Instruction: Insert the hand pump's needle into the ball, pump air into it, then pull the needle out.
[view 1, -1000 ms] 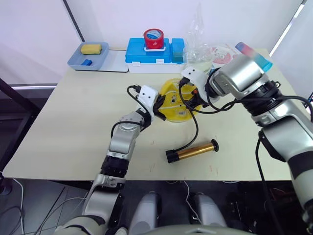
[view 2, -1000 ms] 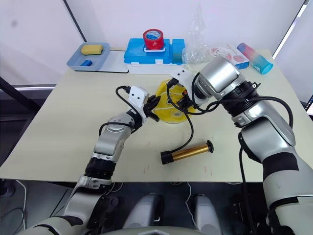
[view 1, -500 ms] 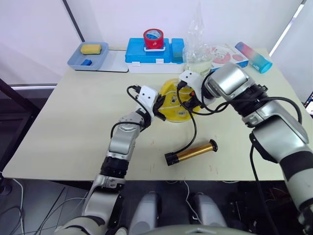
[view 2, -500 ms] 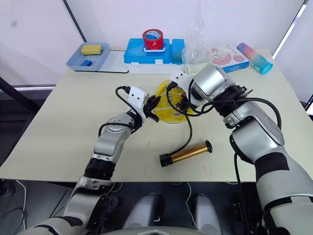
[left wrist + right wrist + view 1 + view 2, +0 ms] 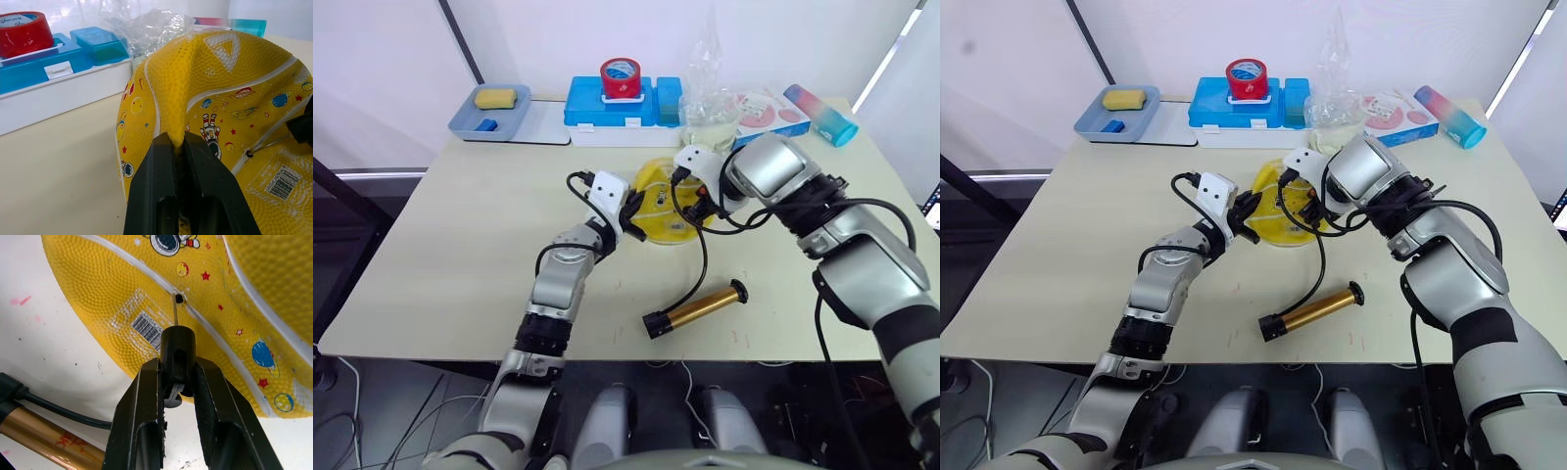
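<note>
Head view: saggy ball (image 5: 663,200) sitting mid-table between both grippers, hand pump (image 5: 698,305) lying nearer the front edge, left wrist: left gripper (image 5: 178,145) pinching a ball fold, right wrist: right gripper (image 5: 177,367) clamping needle (image 5: 175,312) fitting, tip sitting at the valve hole.

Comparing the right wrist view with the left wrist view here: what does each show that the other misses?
Right wrist: the right gripper shut on the needle fitting, the tip at the valve hole, plus the hand pump barrel. Left wrist: the left gripper pinching a fold of the saggy ball, with the red tape roll and blue box behind. Both show the ball's barcode label.
</note>
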Robot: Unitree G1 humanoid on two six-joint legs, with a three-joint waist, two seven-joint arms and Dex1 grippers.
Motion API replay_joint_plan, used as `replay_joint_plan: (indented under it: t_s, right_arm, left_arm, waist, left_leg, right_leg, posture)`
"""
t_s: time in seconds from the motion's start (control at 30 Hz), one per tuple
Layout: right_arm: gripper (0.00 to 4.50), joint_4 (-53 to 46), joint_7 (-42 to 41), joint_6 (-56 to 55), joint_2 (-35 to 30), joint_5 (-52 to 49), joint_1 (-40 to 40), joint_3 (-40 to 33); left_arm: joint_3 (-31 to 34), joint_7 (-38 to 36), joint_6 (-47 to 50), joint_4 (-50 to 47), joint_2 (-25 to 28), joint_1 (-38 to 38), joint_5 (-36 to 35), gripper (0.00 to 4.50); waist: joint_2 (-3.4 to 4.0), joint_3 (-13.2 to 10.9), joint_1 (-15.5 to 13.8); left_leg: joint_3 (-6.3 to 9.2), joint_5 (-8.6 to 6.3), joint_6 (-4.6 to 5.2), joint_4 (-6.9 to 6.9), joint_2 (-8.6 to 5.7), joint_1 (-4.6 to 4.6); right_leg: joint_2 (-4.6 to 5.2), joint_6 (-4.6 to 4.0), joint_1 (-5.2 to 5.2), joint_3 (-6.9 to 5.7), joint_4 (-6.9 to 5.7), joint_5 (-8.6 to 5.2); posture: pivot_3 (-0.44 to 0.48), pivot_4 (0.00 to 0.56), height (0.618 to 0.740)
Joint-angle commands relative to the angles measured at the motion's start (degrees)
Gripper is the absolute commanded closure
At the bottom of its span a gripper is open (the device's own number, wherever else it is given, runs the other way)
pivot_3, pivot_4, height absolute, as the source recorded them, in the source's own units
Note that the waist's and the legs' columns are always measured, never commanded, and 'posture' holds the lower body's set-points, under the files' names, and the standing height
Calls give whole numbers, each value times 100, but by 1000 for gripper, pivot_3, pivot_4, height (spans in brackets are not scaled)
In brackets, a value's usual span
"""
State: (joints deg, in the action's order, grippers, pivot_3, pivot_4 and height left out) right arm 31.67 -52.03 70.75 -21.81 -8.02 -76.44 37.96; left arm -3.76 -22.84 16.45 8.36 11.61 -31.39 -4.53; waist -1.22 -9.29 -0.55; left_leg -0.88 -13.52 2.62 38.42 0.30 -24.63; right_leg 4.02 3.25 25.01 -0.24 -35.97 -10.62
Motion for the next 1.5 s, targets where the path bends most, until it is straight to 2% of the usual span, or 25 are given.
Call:
replay_joint_plan:
  t_s: [0.03, 0.7, 1.5]
  right_arm:
    - [4182, -28, -52, 1, -93, 181, 108, 84]
    - [4182, -51, -93, -232, 50, 214, 145, -417]
    - [4182, 18, -138, -408, 156, 262, 169, -541]
  left_arm:
    - [72, 32, -13, -124, 5, 3, -41, 4403]
    - [43, -39, -10, -33, 70, 41, -45, 4403]
    - [-40, -129, 3, -134, 46, 160, 2, 4403]
  waist:
    - [0, 0, 0]
    - [1, 1, 64]
    - [1, 1, 126]
  left_leg:
    - [0, 0, 0, 0, 0, 0]
    - [0, 1, -2, 2, 0, 5]
    - [1, 2, -2, 2, 0, 7]
  right_leg:
    - [0, 0, 0, 0, 0, 0]
    - [0, -3, -2, 0, -4, 2]
    - [0, -2, -2, 0, -10, 3]
  posture:
    - [0, 150, 739]
    - [0, 150, 739]
    - [0, 150, 739]
